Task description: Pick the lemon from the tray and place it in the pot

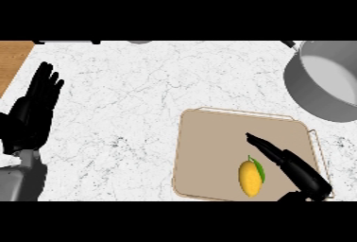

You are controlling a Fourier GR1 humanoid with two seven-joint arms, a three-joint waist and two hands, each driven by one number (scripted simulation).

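Below me lies a white marble counter point(140, 108) with grey veins. At my far left, a strip of brown wood point(12, 59) borders it.

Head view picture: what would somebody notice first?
Probably the yellow lemon, lying on the tan tray at the lower right, with the right hand stretched out beside it. Next, the big grey pot at the upper right, and the open left hand resting at the left edge.

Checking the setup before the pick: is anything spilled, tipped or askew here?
Nothing stands out. The lemon lies on the tray, which sits slightly turned on the counter. The pot stands upright at the far right, partly cut off. The right hand hovers beside the lemon.
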